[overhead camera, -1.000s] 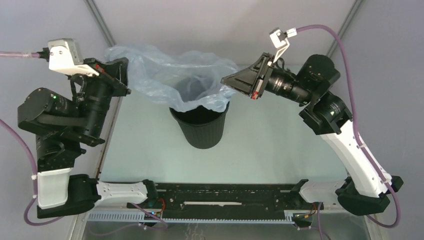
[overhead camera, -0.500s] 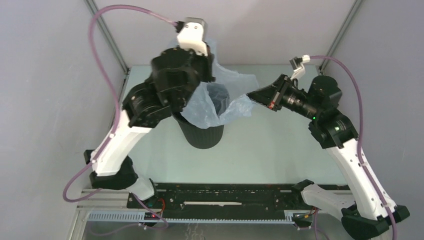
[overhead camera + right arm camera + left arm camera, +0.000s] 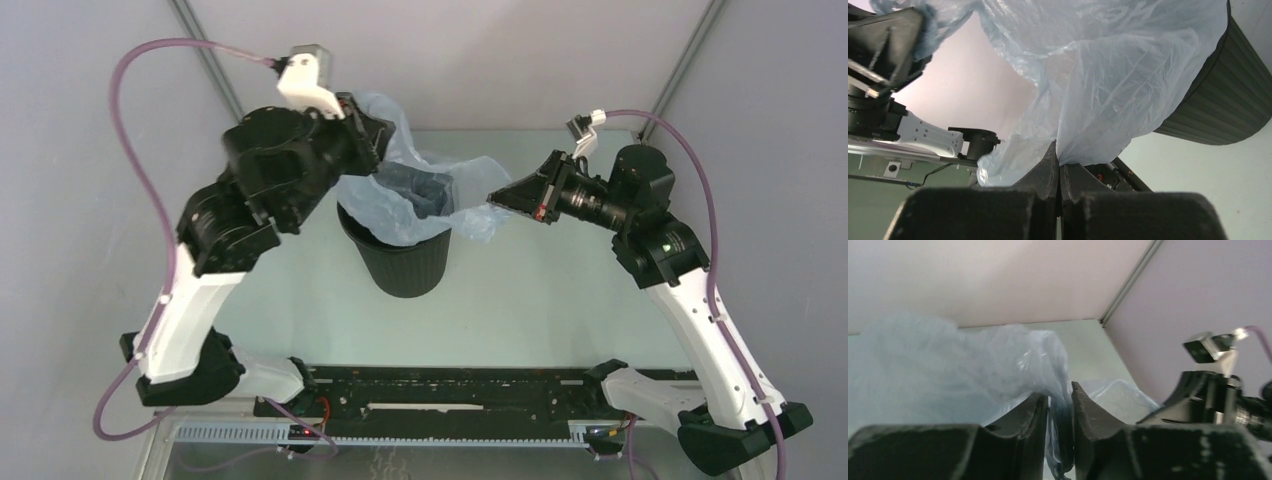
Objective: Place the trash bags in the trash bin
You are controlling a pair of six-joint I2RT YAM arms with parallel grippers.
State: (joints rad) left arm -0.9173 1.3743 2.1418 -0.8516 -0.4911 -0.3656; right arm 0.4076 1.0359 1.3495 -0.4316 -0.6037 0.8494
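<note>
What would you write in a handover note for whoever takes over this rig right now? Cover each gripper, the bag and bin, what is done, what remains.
Left gripper: jaws slightly apart, film between them; grip unclear.
Right gripper: shut on the bag's edge, beside the bin.
Done: bag draped over the bin's mouth, partly dipping in.
To do: much film is above or outside the rim; push it in, release.

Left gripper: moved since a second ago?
Yes. The left gripper swung rightward, from well left of the trash bin to over its rear-left rim.
</note>
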